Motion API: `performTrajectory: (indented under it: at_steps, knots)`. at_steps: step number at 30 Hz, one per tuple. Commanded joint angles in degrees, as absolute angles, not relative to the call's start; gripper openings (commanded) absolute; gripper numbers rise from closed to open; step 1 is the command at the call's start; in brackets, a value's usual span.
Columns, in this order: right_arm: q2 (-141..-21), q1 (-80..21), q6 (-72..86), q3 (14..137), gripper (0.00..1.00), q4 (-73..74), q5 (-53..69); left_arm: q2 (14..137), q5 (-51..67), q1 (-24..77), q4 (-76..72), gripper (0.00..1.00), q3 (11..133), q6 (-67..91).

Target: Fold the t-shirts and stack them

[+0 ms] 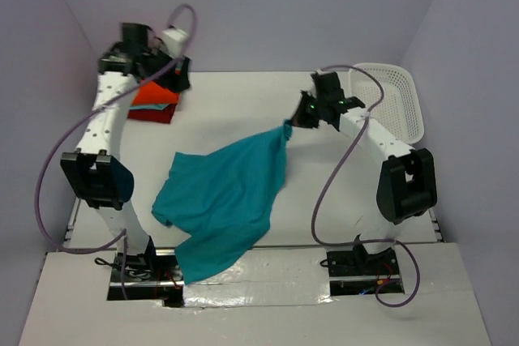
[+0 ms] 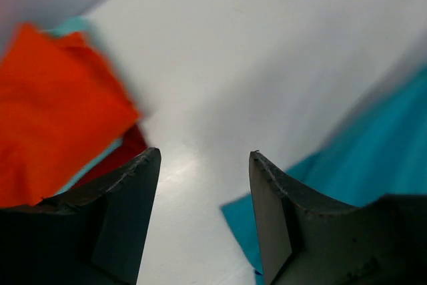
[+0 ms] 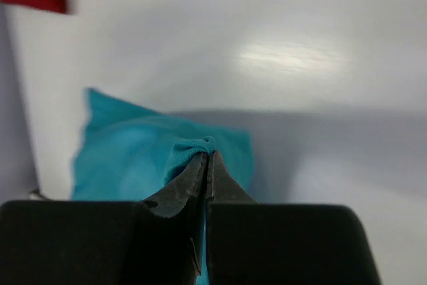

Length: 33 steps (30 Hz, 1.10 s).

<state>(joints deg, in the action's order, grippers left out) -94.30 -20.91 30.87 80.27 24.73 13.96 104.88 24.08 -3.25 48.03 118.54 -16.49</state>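
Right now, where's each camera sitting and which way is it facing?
Top external: above and behind the bases, looking down on the white table; left arm and right arm show whole.
Left wrist: on the left arm, looking over its open left gripper at bare table, the folded bright orange cloth t-shirt to one side.
Right wrist: on the right arm, looking along the right gripper, shut on the teal-blue cloth t-shirt.
Shared: all three show the teal shirt and the orange one.
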Motion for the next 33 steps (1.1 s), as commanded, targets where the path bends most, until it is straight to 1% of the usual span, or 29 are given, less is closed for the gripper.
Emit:
performTrajectory:
  at_steps: [1,2,3,4,5,6,7,8,9,10,11,12,13,14,15,16,17,18,20,21,24,26,29,31,33]
  knots:
    - [-92.02,-12.93,31.74,72.88,0.00,24.34,14.42,100.65,21.63,7.96,56.94,0.68,108.14,-29.51]
    - [-93.15,-10.74,29.90,70.25,0.00,25.13,14.68,97.42,21.36,9.13,56.95,0.68,101.49,-32.75]
    - [-94.47,-10.03,25.18,70.31,0.00,27.31,14.42,95.64,21.01,9.92,56.43,0.69,98.29,-33.39]
    - [-95.61,-9.85,22.44,70.57,0.06,31.60,11.63,93.97,20.40,10.02,54.69,0.70,95.91,-33.57]
    - [-97.37,-9.76,19.89,71.27,0.41,33.64,8.90,91.00,19.69,9.76,54.06,0.70,93.71,-32.88]
    - [-97.47,-10.89,18.04,71.28,0.52,35.23,5.92,89.66,18.82,9.15,53.36,0.71,90.91,-32.44]
    - [-96.86,-11.68,15.49,71.02,0.58,35.94,3.10,88.69,18.03,7.31,52.31,0.72,90.10,-31.82]
    - [-94.16,-12.73,14.77,69.97,0.74,36.21,-1.62,87.38,17.76,5.90,51.95,0.73,89.39,-29.82]
    - [-92.13,-14.05,14.33,69.44,0.81,35.86,-3.50,87.19,17.93,3.97,51.60,0.73,88.95,-28.49]
    - [-90.11,-18.24,14.50,69.09,0.89,35.42,-5.26,87.19,18.45,-0.40,51.33,0.73,89.03,-25.61]
    - [-86.17,-20.98,14.59,68.65,0.99,35.07,-9.62,87.80,19.85,-3.57,51.24,0.73,89.21,-24.18]
    - [-84.22,-24.57,14.68,68.64,1.00,34.55,-12.10,88.32,20.91,-8.65,51.94,0.72,89.38,-23.13]
    - [-81.85,-32.70,14.24,68.90,1.00,33.15,-14.04,88.85,23.09,-11.05,52.29,0.71,89.21,-21.81]
    - [-82.26,-48.88,12.76,70.04,1.00,28.70,-11.63,87.81,25.38,-17.77,51.60,0.70,85.99,-20.67]
    - [-83.74,-49.04,12.22,70.74,1.00,28.65,-11.60,86.93,25.66,-17.84,51.59,0.70,84.39,-20.65]
    - [-85.59,-52.70,11.96,71.53,1.00,27.61,-6.21,86.14,25.75,-18.89,49.94,0.70,82.72,-20.31]
    - [-90.74,-59.96,11.52,74.15,1.00,26.38,-5.28,85.09,26.01,-21.07,49.14,0.70,80.97,-19.43]
    - [-93.75,-63.07,11.08,76.09,1.00,26.45,-5.53,83.43,26.71,-22.49,48.26,0.70,79.38,-18.73]
    - [-99.73,-68.35,11.16,80.48,0.99,27.24,-6.24,82.18,31.27,-28.37,46.24,0.70,75.60,-15.23]
    - [-104.54,-72.21,11.16,83.99,0.98,26.72,-5.37,81.74,33.20,-30.56,45.88,0.70,74.19,-14.34]
    - [-110.82,-77.93,7.49,87.97,0.94,22.95,-0.37,81.39,36.04,-36.46,47.10,0.68,73.83,-14.67]
    - [-114.67,-79.53,6.86,89.99,0.93,20.23,4.20,81.04,33.59,-37.09,48.69,0.68,74.09,-17.12]
    - [-119.86,-80.77,7.55,92.19,0.91,20.47,5.01,79.98,31.30,-37.09,49.92,0.68,74.00,-18.89]
    - [-121.28,-80.94,8.43,91.33,0.89,20.83,4.92,79.37,31.03,-37.18,50.79,0.68,73.92,-19.60]
    - [-120.68,-81.56,9.40,87.03,0.86,19.52,4.40,78.32,31.20,-37.27,50.98,0.68,73.92,-20.39]
